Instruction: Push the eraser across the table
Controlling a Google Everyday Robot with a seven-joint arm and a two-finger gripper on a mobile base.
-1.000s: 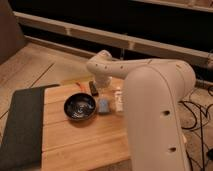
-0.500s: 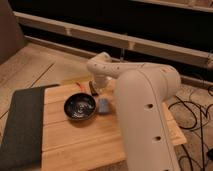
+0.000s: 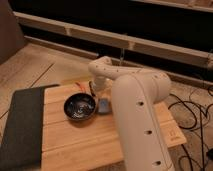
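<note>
Eraser [image 3: 103, 106], the small blue-grey block, sits mid-table [image 3: 75, 148], just beside the black bowl [image 3: 79, 107] on its right. Gripper [image 3: 96, 91] is low near the far edge, just behind the eraser; whether open or closed, cannot tell. Make your push low and square, steering clear of the bowl. Arm [image 3: 140, 100] arches over the right side, wrist bent down.

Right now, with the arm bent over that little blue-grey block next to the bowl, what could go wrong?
The eraser lies right beside the dark bowl, so a push toward that side may shove the bowl along too. The gripper sits low just behind both, near the table's far edge, and could clip the bowl's rim as it moves.
</note>
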